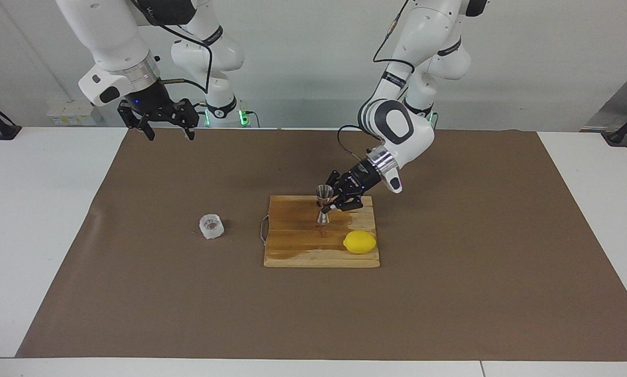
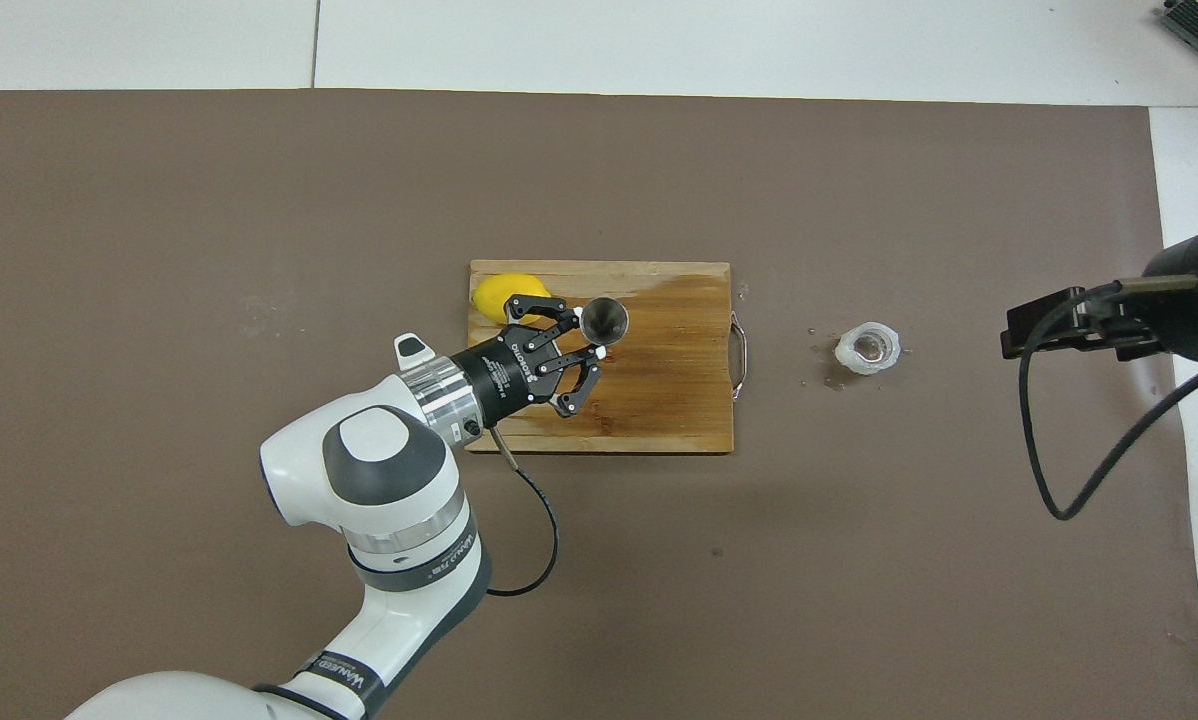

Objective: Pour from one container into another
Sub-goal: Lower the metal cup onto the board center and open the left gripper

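The silvery hourglass jigger (image 1: 323, 203) is held upright above the wooden cutting board (image 1: 298, 251); it also shows in the overhead view (image 2: 605, 320). My left gripper (image 1: 329, 208) is above the board, its fingers closed on the jigger's waist, as the overhead view (image 2: 590, 334) also shows. The clear faceted glass cup (image 1: 212, 225) stands on the brown mat beside the board, toward the right arm's end; it also shows from above (image 2: 868, 347). My right gripper (image 1: 169, 133) hangs open and empty, high over the mat's edge, waiting.
A yellow lemon (image 1: 359, 242) lies on the board's corner toward the left arm's end, beside the left gripper (image 2: 497, 292). The board (image 2: 679, 400) has a wire handle facing the cup. A brown mat (image 1: 449, 293) covers the white table.
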